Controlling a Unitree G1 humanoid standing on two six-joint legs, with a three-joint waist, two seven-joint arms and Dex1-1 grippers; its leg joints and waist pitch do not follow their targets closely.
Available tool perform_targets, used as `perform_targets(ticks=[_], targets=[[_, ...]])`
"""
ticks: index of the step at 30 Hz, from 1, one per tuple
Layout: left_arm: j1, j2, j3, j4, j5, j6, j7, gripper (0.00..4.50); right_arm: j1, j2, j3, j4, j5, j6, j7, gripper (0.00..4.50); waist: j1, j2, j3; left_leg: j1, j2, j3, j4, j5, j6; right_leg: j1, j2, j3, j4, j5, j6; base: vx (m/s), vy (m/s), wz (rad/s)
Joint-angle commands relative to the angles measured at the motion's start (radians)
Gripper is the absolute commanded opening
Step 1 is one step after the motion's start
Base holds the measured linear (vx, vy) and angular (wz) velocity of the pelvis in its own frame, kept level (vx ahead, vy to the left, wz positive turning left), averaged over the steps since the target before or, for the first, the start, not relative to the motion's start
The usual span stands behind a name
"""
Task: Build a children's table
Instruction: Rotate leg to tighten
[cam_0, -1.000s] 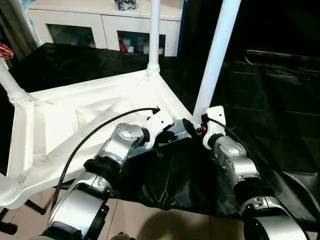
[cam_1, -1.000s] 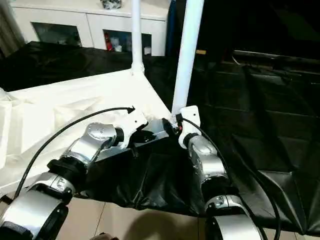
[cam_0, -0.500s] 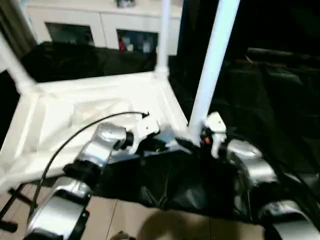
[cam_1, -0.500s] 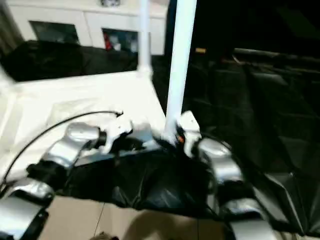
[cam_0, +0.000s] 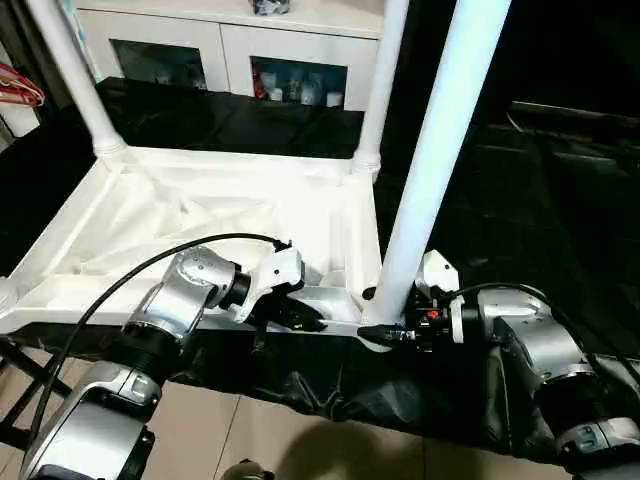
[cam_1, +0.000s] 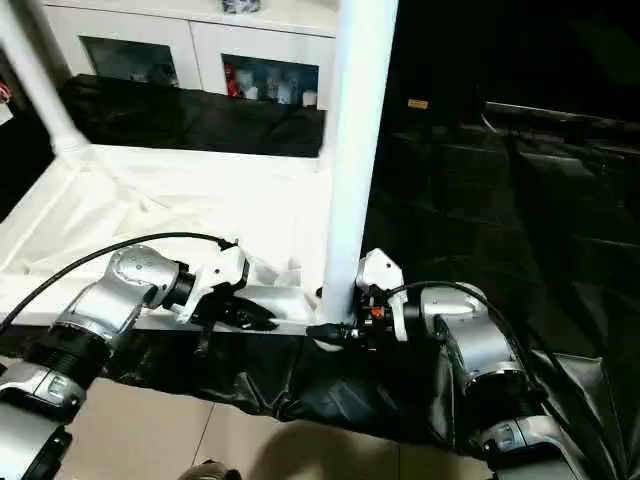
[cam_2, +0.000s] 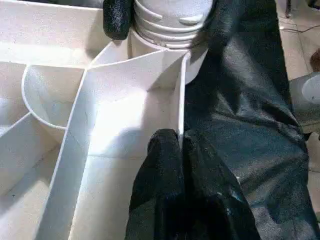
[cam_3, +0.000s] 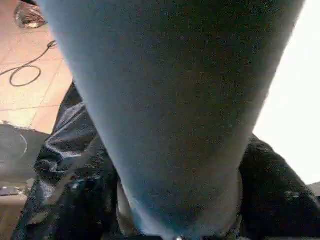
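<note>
**Both grippers working at the near corner of the upturned table**

The children's table (cam_0: 200, 215) is lying upside down on the black-sheeted table (cam_0: 520, 190), its ribbed underside facing up and its legs standing upright in the corner sockets. The nearest leg (cam_0: 430, 170) is rising from the corner closest to the robot, with two more legs (cam_0: 75, 80) standing at the far corners in front of the white cabinet (cam_0: 230, 45).

The left gripper (cam_0: 300, 318) is lying low along the table's near edge, its black fingers (cam_2: 172, 165) clenched together and pinching the thin rim wall just beside that corner socket. The right gripper (cam_0: 385, 333) is reaching in from the other side at the base of the nearest leg, its jaws sitting either side of the leg's foot; one black fingertip is showing against the ribbed collar in the left wrist view. Whether the fingers are actually pressing on the leg is hard to judge here, so I cannot tell.
</note>
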Motion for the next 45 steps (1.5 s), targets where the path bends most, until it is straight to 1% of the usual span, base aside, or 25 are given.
perform_targets(ticks=[1, 4, 7, 9, 10, 11, 12, 13, 14, 15, 17, 18, 19, 20, 22, 24, 25, 26, 27, 29, 34, 37, 38, 41, 45], targets=[[-0.013, -0.012, 0.002, -0.035, -0.022, -0.003, 0.023, 0.00, 0.017, 0.020, 0.074, -0.042, 0.004, 0.011, 0.065, 2.86, 0.000, -0.009, -0.062, 0.019, 0.067, -0.028, -0.072, -0.222, 0.041, 0.042, -0.098, 0.054, -0.074, -0.315, -0.192, 0.000, 0.000, 0.00], [-0.011, -0.018, 0.009, -0.038, -0.023, 0.002, 0.041, 0.00, 0.029, 0.030, 0.068, -0.064, 0.008, 0.030, 0.040, 2.74, 0.000, -0.009, -0.064, 0.018, 0.066, -0.027, -0.070, -0.204, 0.046, 0.043, -0.097, 0.053, -0.070, -0.283, -0.197, 0.000, 0.000, 0.00], [-0.020, -0.048, 0.019, -0.020, -0.019, 0.017, 0.099, 0.00, 0.028, 0.070, 0.032, -0.042, 0.012, 0.036, -0.053, 2.72, 0.000, -0.006, -0.063, 0.017, 0.065, -0.027, -0.070, -0.203, 0.045, 0.042, -0.098, 0.053, -0.071, -0.285, -0.199, 0.000, 0.000, 0.00], [-0.033, -0.069, 0.026, 0.004, -0.008, 0.023, 0.153, 0.00, 0.017, 0.098, 0.006, -0.012, 0.004, 0.030, -0.133, 2.72, -0.003, -0.008, -0.061, 0.019, 0.064, -0.029, -0.072, -0.224, 0.033, 0.042, -0.099, 0.052, -0.076, -0.324, -0.192, 0.000, 0.000, 0.00], [-0.042, -0.084, 0.031, 0.020, 0.000, 0.025, 0.190, 0.00, 0.011, 0.117, -0.010, 0.005, -0.001, 0.022, -0.183, 2.71, -0.008, -0.005, -0.059, 0.020, 0.064, -0.030, -0.074, -0.240, 0.022, 0.037, -0.099, 0.053, -0.080, -0.353, -0.185, 0.000, 0.000, 0.00], [-0.061, -0.117, 0.038, 0.050, 0.015, 0.037, 0.264, 0.00, -0.007, 0.158, -0.045, 0.050, -0.018, 0.014, -0.312, 2.71, -0.014, -0.006, -0.058, 0.023, 0.063, -0.033, -0.076, -0.263, 0.007, 0.037, -0.101, 0.052, -0.083, -0.387, -0.179, 0.000, 0.000, 0.00], [-0.061, -0.118, 0.038, 0.051, 0.015, 0.037, 0.266, 0.00, -0.008, 0.159, -0.045, 0.051, -0.018, 0.014, -0.314, 2.71, -0.021, -0.008, -0.058, 0.024, 0.060, -0.036, -0.077, -0.280, -0.005, 0.037, -0.100, 0.051, -0.086, -0.415, -0.172, 0.000, 0.000, 0.00], [-0.082, -0.152, 0.040, 0.083, 0.034, 0.047, 0.343, 0.00, -0.028, 0.198, -0.077, 0.094, -0.028, 0.027, -0.433, 2.71, -0.027, -0.007, -0.058, 0.024, 0.061, -0.036, -0.077, -0.278, -0.007, 0.038, -0.102, 0.053, -0.087, -0.417, -0.167, 0.000, 0.000, 0.00], [-0.084, -0.154, 0.039, 0.084, 0.035, 0.048, 0.348, 0.00, -0.029, 0.201, -0.078, 0.097, -0.029, 0.028, -0.440, 2.71, -0.027, -0.007, -0.058, 0.024, 0.061, -0.036, -0.077, -0.278, -0.007, 0.038, -0.102, 0.053, -0.087, -0.417, -0.167, 0.000, 0.000, 0.00], [-0.100, -0.181, 0.040, 0.110, 0.049, 0.055, 0.408, 0.00, -0.047, 0.229, -0.099, 0.131, -0.037, 0.037, -0.529, 2.71, -0.030, -0.004, -0.059, 0.025, 0.059, -0.036, -0.076, -0.278, -0.008, 0.038, -0.101, 0.052, -0.087, -0.404, -0.171, 0.000, 0.000, 0.00], [-0.118, -0.211, 0.040, 0.137, 0.058, 0.061, 0.465, 0.00, -0.074, 0.262, -0.126, 0.183, -0.047, 0.035, -0.642, 2.70, -0.035, -0.006, -0.061, 0.023, 0.058, -0.034, -0.074, -0.259, -0.001, 0.039, -0.101, 0.055, -0.085, -0.363, -0.178, 0.000, 0.000, 0.00], [-0.119, -0.212, 0.041, 0.138, 0.058, 0.062, 0.467, 0.00, -0.075, 0.264, -0.127, 0.184, -0.048, 0.035, -0.646, 2.70, -0.034, -0.004, -0.061, 0.024, 0.057, -0.034, -0.074, -0.254, -0.001, 0.038, -0.100, 0.054, -0.085, -0.353, -0.182, 0.000, 0.000, 0.00], [-0.135, -0.244, 0.047, 0.163, 0.065, 0.068, 0.526, 0.00, -0.109, 0.296, -0.152, 0.243, -0.062, 0.043, -0.771, 2.70, -0.037, -0.005, -0.064, 0.022, 0.057, -0.033, -0.073, -0.245, 0.001, 0.042, -0.099, 0.053, -0.081, -0.326, -0.190, 0.000, 0.000, 0.00], [-0.144, -0.263, 0.052, 0.178, 0.071, 0.071, 0.563, 0.00, -0.130, 0.315, -0.167, 0.279, -0.072, 0.047, -0.843, 2.70, -0.043, 0.000, -0.063, 0.024, 0.057, -0.031, -0.074, -0.238, -0.004, 0.036, -0.096, 0.055, -0.079, -0.303, -0.200, 0.000, 0.000, 0.00], [-0.164, -0.299, 0.052, 0.217, 0.092, 0.065, 0.647, 0.00, -0.166, 0.353, -0.182, 0.342, -0.094, 0.013, -0.940, 2.70, -0.044, -0.001, -0.065, 0.025, 0.055, -0.031, -0.072, -0.236, -0.007, 0.039, -0.096, 0.053, -0.079, -0.290, -0.202, 0.000, 0.000, 0.00], [-0.166, -0.304, 0.049, 0.221, 0.095, 0.061, 0.652, 0.00, -0.170, 0.359, -0.176, 0.350, -0.103, -0.005, -0.947, 2.70, -0.039, -0.001, -0.068, 0.024, 0.054, -0.029, -0.069, -0.223, 0.005, 0.042, -0.098, 0.055, -0.077, -0.250, -0.205, 0.000, 0.000, 0.00], [-0.167, -0.310, 0.048, 0.228, 0.098, 0.056, 0.656, 0.00, -0.175, 0.365, -0.169, 0.362, -0.116, -0.028, -0.954, 2.70, -0.038, -0.003, -0.071, 0.019, 0.053, -0.029, -0.069, -0.193, 0.021, 0.048, -0.097, 0.054, -0.069, -0.195, -0.212, 0.000, 0.000, 0.00], [-0.166, -0.311, 0.048, 0.227, 0.098, 0.053, 0.653, 0.00, -0.176, 0.369, -0.172, 0.364, -0.106, -0.026, -0.936, 3.05, -0.038, -0.002, -0.070, 0.017, 0.053, -0.028, -0.068, -0.177, 0.039, 0.050, -0.096, 0.053, -0.066, -0.161, -0.221, 0.000, 0.000, 0.00], [-0.166, -0.312, 0.046, 0.227, 0.095, 0.051, 0.647, 0.00, -0.177, 0.374, -0.181, 0.367, -0.090, -0.024, -0.921, 3.05, -0.038, -0.003, -0.070, 0.015, 0.052, -0.028, -0.067, -0.170, 0.052, 0.052, -0.096, 0.053, -0.065, -0.150, -0.225, 0.000, 0.000, 0.00], [-0.156, -0.303, 0.038, 0.212, 0.088, 0.038, 0.609, 0.00, -0.177, 0.374, -0.190, 0.360, -0.068, -0.022, -0.878, 3.43, -0.038, 0.000, -0.068, 0.015, 0.053, -0.028, -0.068, -0.181, 0.058, 0.052, -0.098, 0.052, -0.069, -0.174, -0.225, 0.000, 0.000, 0.00], [-0.143, -0.285, 0.033, 0.199, 0.083, 0.014, 0.551, 0.00, -0.187, 0.352, -0.178, 0.379, -0.080, -0.066, -0.837, 3.75, -0.041, 0.001, -0.067, 0.019, 0.057, -0.030, -0.072, -0.216, 0.042, 0.049, -0.099, 0.052, -0.073, -0.225, -0.219, 0.000, 0.000, 0.00], [-0.107, -0.243, 0.020, 0.144, 0.056, -0.014, 0.431, 0.00, -0.164, 0.303, -0.138, 0.331, -0.065, -0.084, -0.664, 3.75, -0.043, -0.002, -0.068, 0.013, 0.056, -0.031, -0.069, -0.201, 0.058, 0.055, -0.099, 0.051, -0.068, -0.184, -0.229, 0.000, 0.000, 0.00], [-0.107, -0.243, 0.020, 0.144, 0.056, -0.014, 0.431, 0.00, -0.164, 0.303, -0.138, 0.331, -0.065, -0.084, -0.664, 3.75, -0.041, -0.002, -0.068, 0.012, 0.056, -0.029, -0.068, -0.189, 0.069, 0.057, -0.101, 0.052, -0.066, -0.169, -0.234, 0.000, 0.000, 0.00], [-0.074, -0.190, 0.008, 0.080, 0.027, -0.011, 0.315, 0.00, -0.120, 0.241, -0.086, 0.239, -0.038, -0.079, -0.444, 3.75, -0.035, -0.001, -0.068, 0.011, 0.061, -0.026, -0.067, -0.164, 0.088, 0.057, -0.098, 0.050, -0.061, -0.143, -0.246, 0.000, 0.000, 0.00], [-0.051, -0.138, 0.002, 0.032, 0.005, -0.014, 0.222, 0.00, -0.070, 0.171, -0.033, 0.134, -0.001, -0.053, -0.253, 3.75, -0.024, 0.002, -0.065, 0.016, 0.067, -0.026, -0.069, -0.210, 0.082, 0.052, -0.097, 0.048, -0.065, -0.199, -0.242, 0.000, 0.000, 0.00]])
